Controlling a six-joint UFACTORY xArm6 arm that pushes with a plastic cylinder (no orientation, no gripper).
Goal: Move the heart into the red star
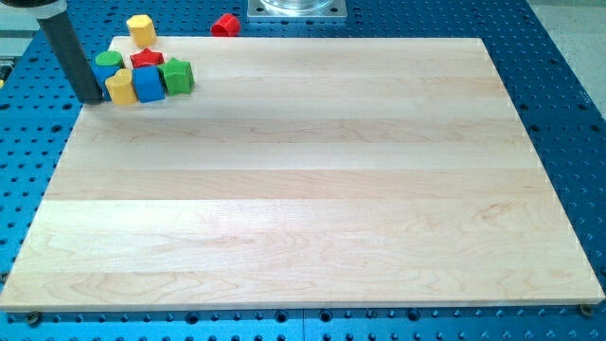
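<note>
The yellow heart (120,87) lies near the board's top left corner, at the lower left of a tight cluster. The red star (147,59) sits just up and right of it, with the blue cube (148,83) right beside the heart. My tip (92,98) rests on the board just left of the heart, close to it or touching it. The rod rises toward the view's top left and partly hides a second blue block (102,73).
A green round block (109,61) and a green star (177,75) flank the cluster. A yellow pentagon-like block (141,29) sits at the board's top edge. A red block (224,24) lies off the wooden board (303,208), on the blue perforated table.
</note>
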